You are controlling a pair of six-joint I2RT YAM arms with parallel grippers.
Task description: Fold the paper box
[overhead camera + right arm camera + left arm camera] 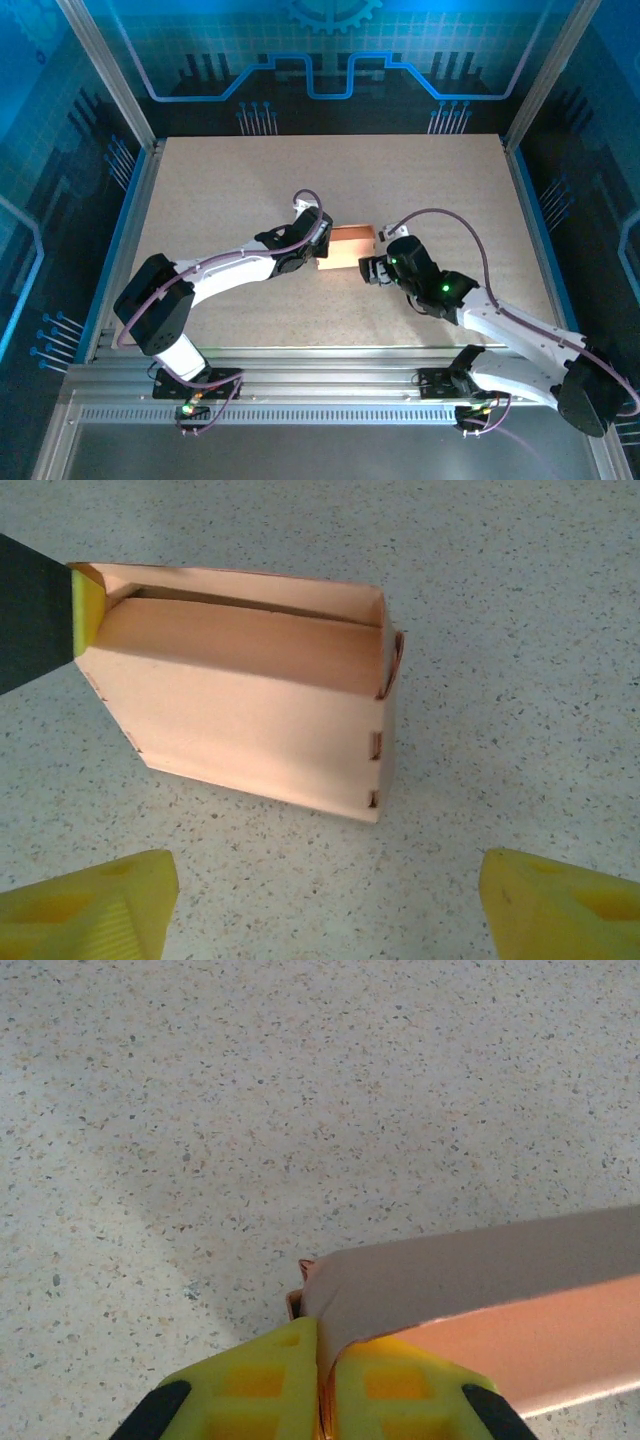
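Left end effector: clamped on the thin salmon-pink cardboard paper box.
Right end effector: apart, off the box.
Risk: held on one side only, the box may pivot.

No readable text, label, brand, number or sign anywhere.

The bench has a pale speckled top, beige with fine dark grains. Beyond the left gripper stands a blue wall panel with printed circuit lines and a gear. Aluminium posts frame it; behind the gripper lies a slotted metal rail.
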